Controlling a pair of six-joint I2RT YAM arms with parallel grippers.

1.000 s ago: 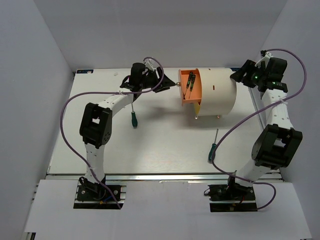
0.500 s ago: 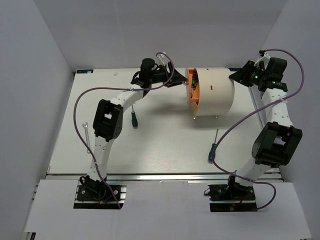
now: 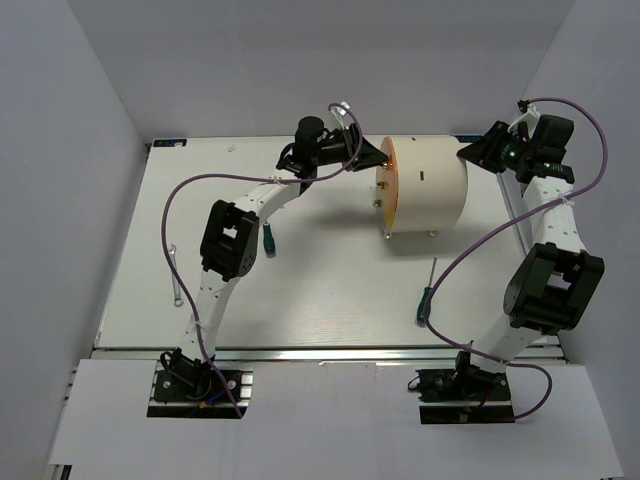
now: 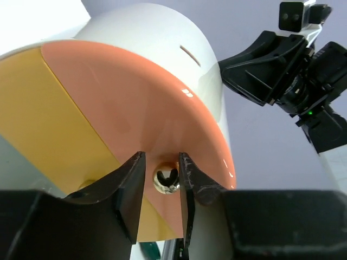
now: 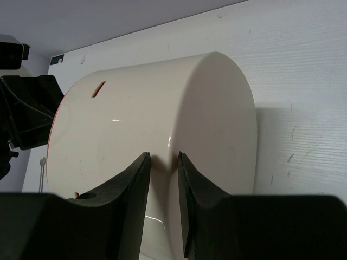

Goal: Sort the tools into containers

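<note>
- Wrench point(image 3: 174, 272): far left of the worktop point(image 3: 320, 300), well apart from the drum.
- One screwdriver point(image 3: 266, 238): lies partly under your left arm.
- Left tool point(image 4: 161, 158): straddles a brass knob point(image 4: 166, 179) on the orange face point(image 4: 141, 103) of the drum point(image 3: 430, 185). One finger point(image 4: 187, 173) touches the knob and the other shows a sliver of gap, so you cannot tell whether it clamps.
- Orange face: looks flush. Judgement: drawer seated, and the step in hand is closing it.
- Second screwdriver point(image 3: 427, 290): in front of the drum, near your right arm.
- Right tool point(image 5: 162, 157): at the drum's back end, tips apparently on its wall. Jaws slightly parted and holding nothing; it is probably bracing.

Next: free the knob and back straight off. Then you need a drawer open before fetching any of the three loose tools.

Not resolved:
- The drum's contents are hidden, and no other tools are in view.
- The grey-green drawer cannot be picked out.
- A yellow sector sits beside the orange; what it is stays unclear.
- The arm hides the first screwdriver's shaft.
</note>
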